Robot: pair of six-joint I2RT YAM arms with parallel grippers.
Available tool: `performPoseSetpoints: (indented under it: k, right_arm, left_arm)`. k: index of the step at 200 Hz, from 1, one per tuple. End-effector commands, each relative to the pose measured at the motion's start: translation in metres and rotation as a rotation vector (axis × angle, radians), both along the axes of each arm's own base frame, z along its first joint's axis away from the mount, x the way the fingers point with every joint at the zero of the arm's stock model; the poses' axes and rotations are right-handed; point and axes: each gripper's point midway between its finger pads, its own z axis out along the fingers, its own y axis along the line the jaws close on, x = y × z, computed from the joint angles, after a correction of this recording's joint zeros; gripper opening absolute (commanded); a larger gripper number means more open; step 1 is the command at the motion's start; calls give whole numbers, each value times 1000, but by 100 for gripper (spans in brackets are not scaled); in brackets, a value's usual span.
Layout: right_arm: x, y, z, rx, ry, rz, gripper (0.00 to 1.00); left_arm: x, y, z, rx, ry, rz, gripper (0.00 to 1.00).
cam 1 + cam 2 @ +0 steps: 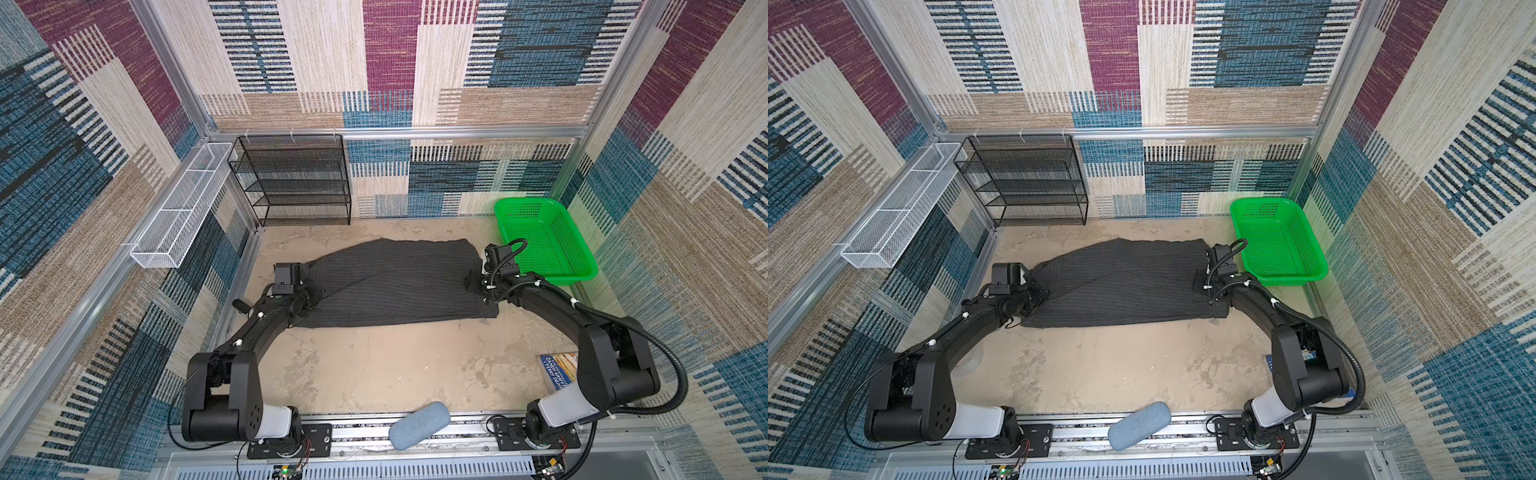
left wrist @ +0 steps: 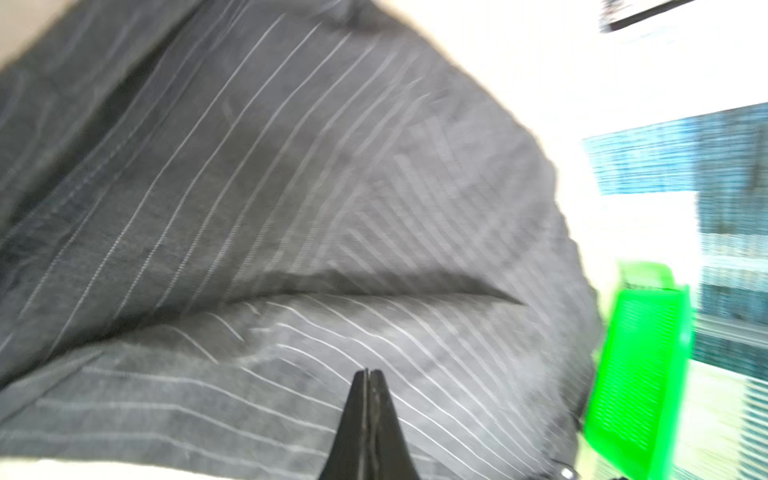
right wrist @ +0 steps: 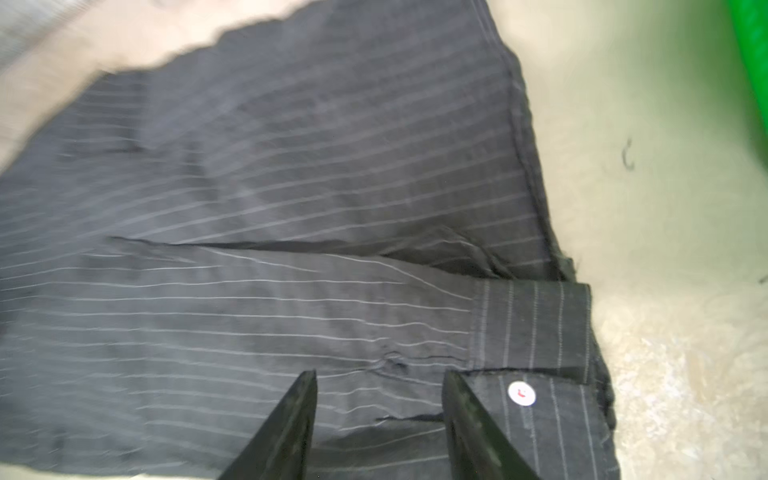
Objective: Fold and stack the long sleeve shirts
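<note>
One long sleeve shirt [image 1: 395, 282] [image 1: 1121, 282], dark charcoal with thin pale pinstripes, lies spread flat across the back of the table in both top views. My left gripper [image 1: 311, 297] [image 1: 1038, 297] is at the shirt's left end. In the left wrist view that gripper [image 2: 368, 372] is shut, tips over the striped cloth [image 2: 291, 187]; no fabric shows between the jaws. At the shirt's right end my right gripper [image 1: 471, 284] [image 1: 1200, 282] [image 3: 378, 374] stands open above the sleeve [image 3: 291, 316], beside its cuff [image 3: 532, 324] and white button [image 3: 521, 392].
A green plastic basket [image 1: 528, 201] [image 1: 1262, 201] stands just right of the right gripper. A black mesh shelf [image 1: 291, 178] and a white wire basket [image 1: 178, 216] stand at the back left. A blue-grey padded object [image 1: 419, 424] lies on the front rail, a book [image 1: 559, 365] by the right arm.
</note>
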Motion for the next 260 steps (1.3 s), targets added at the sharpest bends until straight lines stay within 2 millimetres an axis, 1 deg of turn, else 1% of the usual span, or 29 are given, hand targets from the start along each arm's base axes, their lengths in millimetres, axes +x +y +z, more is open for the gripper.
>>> performPoseSetpoints:
  k: [1,15,45,65,85,104,124,146,162,183,194,216,225,239,250,260]
  right_arm:
    - [-4,12,9,41,-9,45,52]
    - [-2,17,5,48,-12,58,52]
    - [7,28,-17,61,7,78,51]
    - [10,36,-31,74,16,92,50]
    - [6,40,-48,82,34,97,49]
    - [-3,38,-65,75,69,82,48]
    - [-17,34,-80,71,103,67,48]
    - [-34,28,-87,71,127,48,48]
    - [-45,24,-88,73,136,34,48]
    - [-63,18,-88,73,152,13,48]
    - [-72,16,-86,76,157,3,48]
    - [-88,11,-78,83,149,-16,48]
    - [-93,9,-72,89,143,-20,48]
    - [-96,10,-54,108,110,-17,49]
    - [-92,10,-36,112,69,-10,51]
    - [-85,8,-18,89,33,-9,53]
  left_arm:
    - [-6,-6,7,-7,8,-44,0]
    - [0,-10,6,-24,0,-64,0]
    - [18,-24,-6,-69,-11,-96,0]
    - [24,-30,-22,-80,5,-100,0]
    - [25,-30,-40,-87,30,-91,0]
    - [18,-27,-60,-81,69,-75,0]
    - [7,-25,-77,-75,112,-65,0]
    - [-13,-21,-93,-62,164,-47,0]
    - [-28,-18,-98,-54,189,-34,0]
    - [-47,-13,-95,-34,210,-28,0]
    - [-58,-11,-90,-19,220,-26,0]
    - [-80,-6,-72,7,220,-23,0]
    - [-87,-4,-61,21,204,-18,0]
    - [-92,1,-40,42,163,-8,0]
    - [-90,4,-18,55,122,-11,0]
    - [-84,6,2,68,91,-26,4]
